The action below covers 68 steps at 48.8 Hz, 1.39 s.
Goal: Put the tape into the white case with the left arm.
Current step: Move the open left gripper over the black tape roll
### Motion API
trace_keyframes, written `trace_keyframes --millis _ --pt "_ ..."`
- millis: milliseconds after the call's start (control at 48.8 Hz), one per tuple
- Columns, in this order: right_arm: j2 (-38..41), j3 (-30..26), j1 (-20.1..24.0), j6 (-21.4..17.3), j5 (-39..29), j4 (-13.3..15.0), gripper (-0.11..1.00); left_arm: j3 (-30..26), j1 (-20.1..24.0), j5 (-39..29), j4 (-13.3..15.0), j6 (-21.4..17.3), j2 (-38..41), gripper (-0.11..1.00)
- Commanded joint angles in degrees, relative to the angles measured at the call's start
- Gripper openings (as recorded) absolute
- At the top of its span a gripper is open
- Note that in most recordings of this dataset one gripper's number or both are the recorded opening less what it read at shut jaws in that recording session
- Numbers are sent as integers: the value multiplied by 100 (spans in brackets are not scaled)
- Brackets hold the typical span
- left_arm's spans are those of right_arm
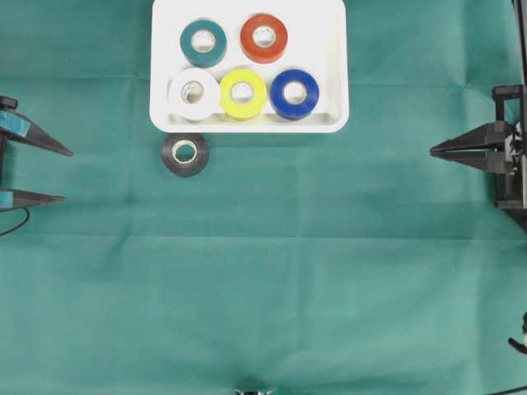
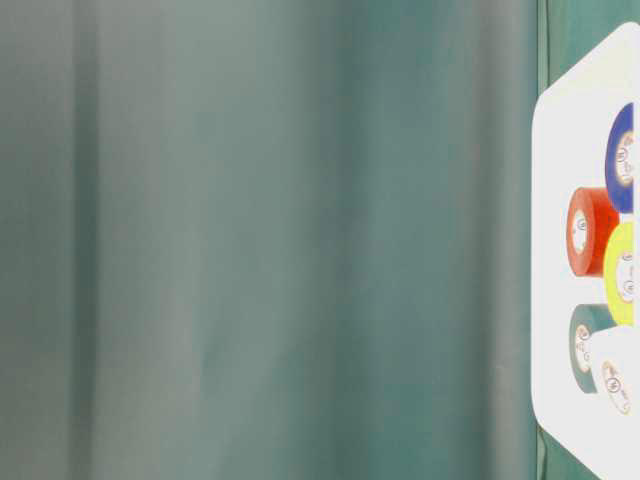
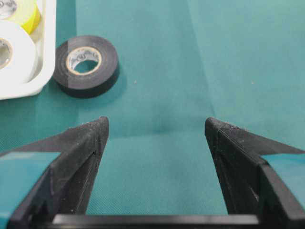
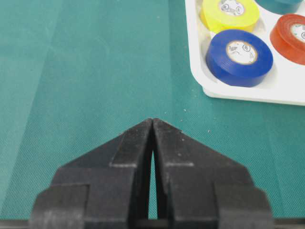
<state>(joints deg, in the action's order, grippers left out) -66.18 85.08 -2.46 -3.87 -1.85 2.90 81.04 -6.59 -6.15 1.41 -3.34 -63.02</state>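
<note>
Teal bands mark the left gripper (image 1: 66,175), which sits at the far left edge of the overhead view with its two pointed fingers spread wide apart and nothing between them. Its wrist view confirms this: bare green cloth (image 3: 190,71) fills the gap between the fingertips (image 3: 97,131).

To the right of that gripper, and well apart from it, the black tape (image 1: 184,154) lies flat on the cloth, hole up. It is just outside the near-left corner of the white case (image 1: 329,123), close to the rim but not inside. Whether it touches the rim cannot be told from overhead; in the left wrist view no cloth shows between them.

Inside the case lie five rolls: a teal roll (image 1: 203,42) and a red roll (image 1: 264,38) along the far side, and a white roll (image 1: 193,93), a yellow roll (image 1: 243,94) and a blue roll (image 1: 295,93) along the near side.

At the far right, the all-black right gripper (image 1: 434,151) rests with its fingers pressed together, holding nothing.

The step in hand appears to be the reach for the black roll, which is not yet grasped. The next move likely calls for bringing the open fingers over the roll, straddling its wall or its whole width, then closing, lifting above the rim, and setting it down in one of the few free spots, probably the far-right part of the case.
</note>
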Motion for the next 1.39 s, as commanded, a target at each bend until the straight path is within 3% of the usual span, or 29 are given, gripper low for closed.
trace_keyframes --millis 0,205,533,944,1374 --pt "26 -70 -9 -9 62 9 -10 -158 123 44 9 9 193 80" --pt "26 -70 0 -9 53 0 -10 -448 510 62 9 0 861 80" --pt "26 -70 -9 -9 62 9 -10 -1310 519 571 0 -35 2689 80" --pt "18 -70 -9 0 62 9 -10 -2593 554 563 -9 -53 4922 80" --pt "18 -62 0 -9 62 0 -10 -3041 905 492 -9 -44 5616 80"
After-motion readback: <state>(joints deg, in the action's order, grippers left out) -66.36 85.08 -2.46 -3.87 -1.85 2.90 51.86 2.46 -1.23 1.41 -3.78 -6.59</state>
